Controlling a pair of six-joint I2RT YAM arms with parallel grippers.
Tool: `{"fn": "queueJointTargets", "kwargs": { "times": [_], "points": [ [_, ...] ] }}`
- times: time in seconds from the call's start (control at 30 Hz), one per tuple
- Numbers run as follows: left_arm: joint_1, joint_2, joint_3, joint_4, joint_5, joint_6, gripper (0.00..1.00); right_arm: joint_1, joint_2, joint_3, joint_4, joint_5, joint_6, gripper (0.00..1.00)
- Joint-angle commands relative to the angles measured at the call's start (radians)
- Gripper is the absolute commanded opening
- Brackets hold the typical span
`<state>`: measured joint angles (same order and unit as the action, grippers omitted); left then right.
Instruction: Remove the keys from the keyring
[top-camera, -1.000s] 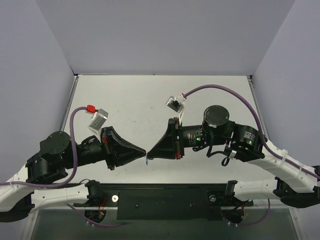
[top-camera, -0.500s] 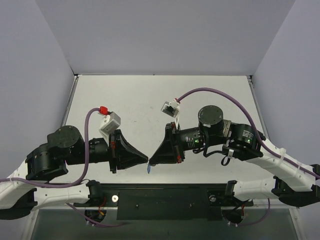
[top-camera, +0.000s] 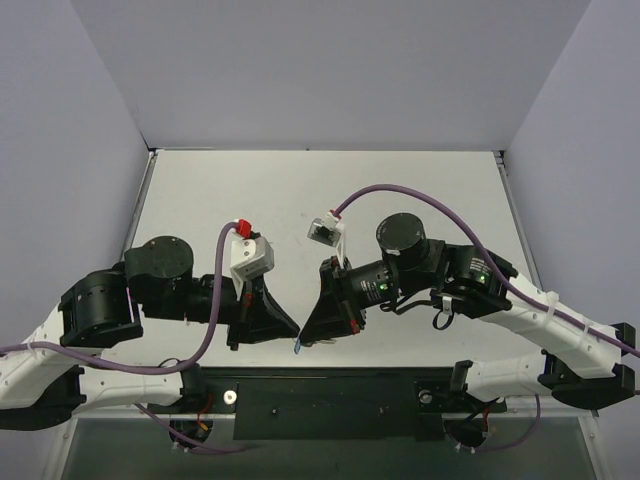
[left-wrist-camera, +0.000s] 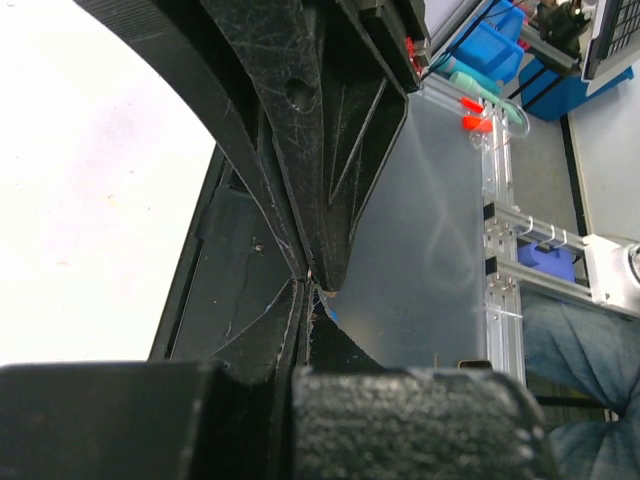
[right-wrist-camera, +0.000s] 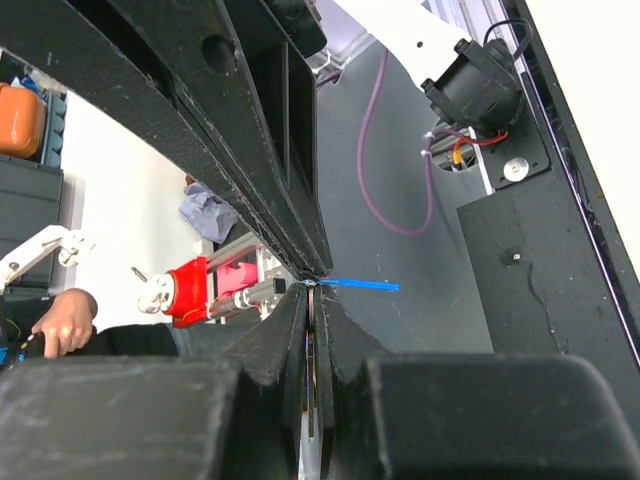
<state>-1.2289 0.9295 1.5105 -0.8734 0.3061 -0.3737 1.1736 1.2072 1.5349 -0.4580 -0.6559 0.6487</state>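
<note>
My left gripper (top-camera: 292, 329) and right gripper (top-camera: 306, 335) meet tip to tip high over the table's near edge. In the right wrist view my right gripper (right-wrist-camera: 312, 290) is shut on the thin silver key (right-wrist-camera: 311, 360), seen edge-on between its fingers. The blue tag of the keyring (right-wrist-camera: 362, 286) sticks out sideways at the tips. In the left wrist view my left gripper (left-wrist-camera: 303, 285) is shut at the ring end, with a sliver of the blue tag (left-wrist-camera: 331, 314) beside its tip. In the top view the tag (top-camera: 297, 347) hangs just under the tips.
The black mounting plate (top-camera: 330, 395) runs along the near edge right below the grippers. The white table (top-camera: 300, 200) stretches behind them, with grey walls on three sides. Purple cables (top-camera: 400, 185) loop above both wrists.
Both arms have moved toward the near edge and swung inward, and their wrists have turned. The tips stayed together, with the blue tag hanging below them.
</note>
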Motion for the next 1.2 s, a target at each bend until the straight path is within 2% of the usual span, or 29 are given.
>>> {"fn": "queueJointTargets", "kwargs": {
  "times": [0.0,0.3,0.5,0.6,0.67,0.73,0.8,1.0,1.17],
  "points": [
    [-0.003,0.052,0.048,0.067,0.05,0.039,0.0,0.004,0.037,0.025,0.108,0.041,-0.02,0.0],
    [-0.001,0.042,0.062,0.103,0.025,0.019,0.0,0.003,0.029,0.037,0.108,0.053,-0.024,0.0],
    [-0.001,0.065,0.105,0.057,0.019,0.041,0.0,0.004,0.038,0.057,0.097,0.061,-0.026,0.0],
    [-0.003,0.043,0.076,0.102,-0.007,0.009,0.0,0.004,0.029,0.054,0.099,0.105,-0.02,0.01],
    [-0.003,0.019,0.05,0.154,-0.033,-0.014,0.0,0.004,0.011,0.039,0.12,0.127,-0.008,0.28],
    [-0.001,-0.006,0.025,0.191,-0.09,-0.04,0.0,0.001,-0.006,0.028,0.142,0.153,0.0,0.41],
    [-0.003,-0.024,0.008,0.226,-0.137,-0.06,0.0,0.0,-0.027,0.01,0.183,0.182,0.008,0.48],
    [0.0,-0.066,-0.047,0.338,-0.203,-0.108,0.0,-0.029,-0.135,-0.119,0.392,0.255,0.098,0.53],
    [-0.003,-0.086,-0.072,0.381,-0.243,-0.133,0.0,-0.037,-0.204,-0.192,0.449,0.328,0.132,0.53]
  ]
}}
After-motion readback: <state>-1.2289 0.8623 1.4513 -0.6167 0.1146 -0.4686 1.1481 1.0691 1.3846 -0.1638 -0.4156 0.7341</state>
